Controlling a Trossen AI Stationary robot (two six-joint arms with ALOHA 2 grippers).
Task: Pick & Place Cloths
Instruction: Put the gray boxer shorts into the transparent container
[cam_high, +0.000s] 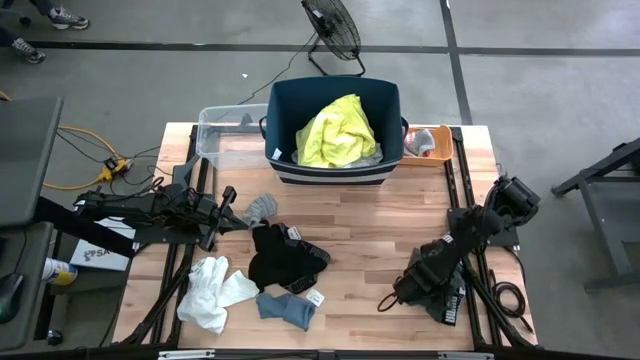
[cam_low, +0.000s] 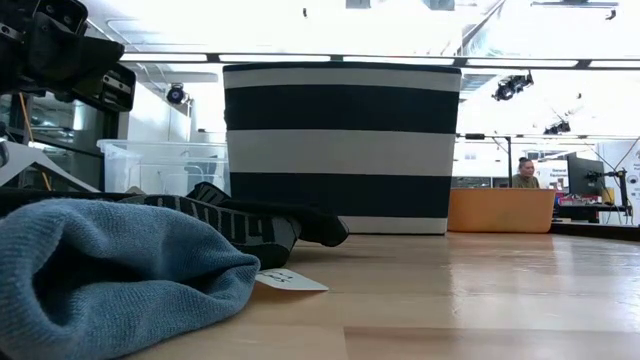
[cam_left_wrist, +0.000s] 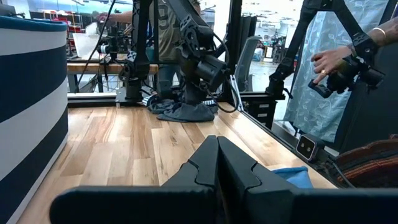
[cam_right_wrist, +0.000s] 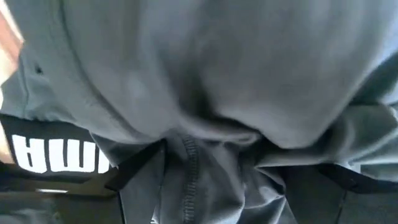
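Tabletop (cam_high: 380, 215): right gripper (cam_high: 400, 292) fingers apart, apparently pressing dark grey shorts (cam_right_wrist: 205, 93); left fingers (cam_left_wrist: 239, 171) together.

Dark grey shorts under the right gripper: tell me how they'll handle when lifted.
The dark grey shorts lie crumpled in soft folds, so they will probably droop and hang from the right gripper rather than hold shape. Being thin fabric, they are likely light. A trailing leg could drag across the table.

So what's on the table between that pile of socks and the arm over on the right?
Bare wooden tabletop, seen from the high view: nothing lies between the black sock and the right tool, which is down on dark grey shorts.
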